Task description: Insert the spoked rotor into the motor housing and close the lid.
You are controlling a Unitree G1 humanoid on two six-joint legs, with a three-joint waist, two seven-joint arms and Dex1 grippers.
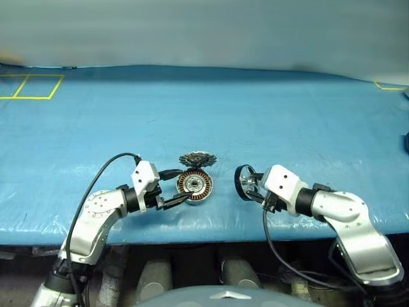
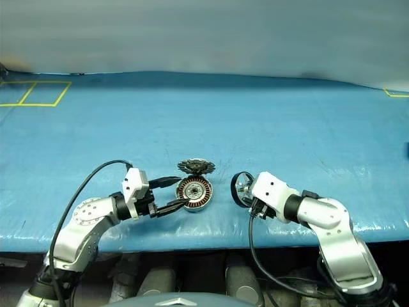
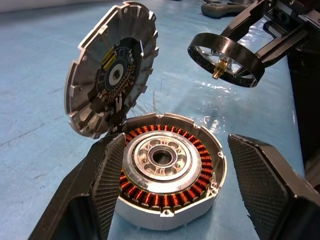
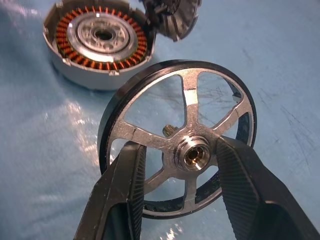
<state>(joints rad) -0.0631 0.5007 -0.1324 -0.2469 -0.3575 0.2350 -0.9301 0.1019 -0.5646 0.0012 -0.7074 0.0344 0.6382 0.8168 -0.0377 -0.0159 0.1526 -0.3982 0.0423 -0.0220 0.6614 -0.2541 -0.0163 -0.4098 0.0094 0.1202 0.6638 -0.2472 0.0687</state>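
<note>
On the blue table [image 1: 192,115], the right claw [image 4: 182,165] pinches the spoked rotor [image 4: 177,137] just right of the motor housing [image 1: 193,184], which the spread left claw [image 1: 176,188] flanks; the lid [image 1: 197,158] stands open.

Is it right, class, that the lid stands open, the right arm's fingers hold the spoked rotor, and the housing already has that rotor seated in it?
Not quite. The motor housing has no rotor in it: its copper windings lie bare, as the left wrist view shows. The lid does stand open, and the right gripper does hold the spoked rotor, apart from the housing.
</note>
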